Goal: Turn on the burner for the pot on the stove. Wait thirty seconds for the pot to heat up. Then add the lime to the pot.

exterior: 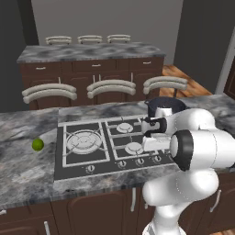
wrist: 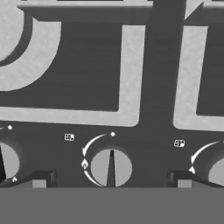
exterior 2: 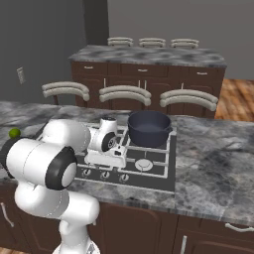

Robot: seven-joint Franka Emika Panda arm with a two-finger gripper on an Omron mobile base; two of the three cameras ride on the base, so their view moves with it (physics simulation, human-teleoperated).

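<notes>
The black stove (exterior: pixel 62 165) is set into the grey marble counter. The dark pot (exterior 2: pixel 149 128) stands on its back right burner, partly behind my arm in the left base view. Far off, on the counter left of the stove, lies the lime (exterior: pixel 37 145), also visible as the lime (exterior 2: pixel 14 133). My gripper (wrist: pixel 111 180) hangs open just above the front row of knobs, one dark fingertip (wrist: pixel 41 179) on each side of a round knob (wrist: pixel 111 168) whose pointer line aims at the white dot. The gripper (exterior 2: pixel 105 162) holds nothing.
Two more knobs (wrist: pixel 216 168) flank the middle one. Three curved stool backs (exterior: pixel 111 86) stand behind the counter, with a second marble-topped island (exterior 2: pixel 149 55) further back. Bare counter (exterior 2: pixel 218 163) stretches right of the stove.
</notes>
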